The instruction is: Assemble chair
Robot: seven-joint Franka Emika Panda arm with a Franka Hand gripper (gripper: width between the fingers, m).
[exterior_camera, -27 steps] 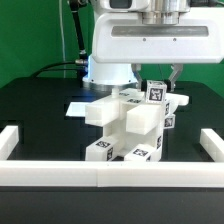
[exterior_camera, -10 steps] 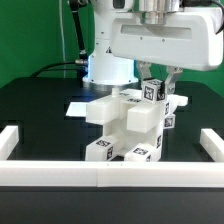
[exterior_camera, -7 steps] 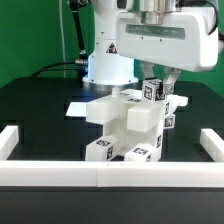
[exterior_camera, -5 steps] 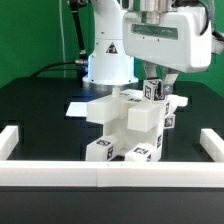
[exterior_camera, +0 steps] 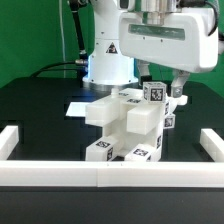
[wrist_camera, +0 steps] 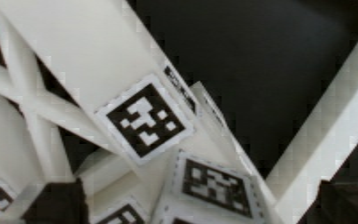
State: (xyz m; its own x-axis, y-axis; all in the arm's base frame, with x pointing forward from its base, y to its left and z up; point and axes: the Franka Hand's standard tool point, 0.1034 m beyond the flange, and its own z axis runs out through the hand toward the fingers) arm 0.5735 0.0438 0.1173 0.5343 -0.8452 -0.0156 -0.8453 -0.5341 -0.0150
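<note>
Exterior view | Chair (exterior_camera: 128, 128), a stack of white blocks, stands mid-table (exterior_camera: 40, 110), tags facing the camera | Gripper (exterior_camera: 160, 88) hangs at its 1 o'clock corner, jaws spread wide either side of tagged post (exterior_camera: 155, 93) | Marker board (exterior_camera: 80, 107) lies at chair's 10 o'clock

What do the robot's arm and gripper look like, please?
The arm is glossy white with rounded links and a small dark marking; black cables run beside it. The gripper has a boxy white body and slim grey fingers.
</note>
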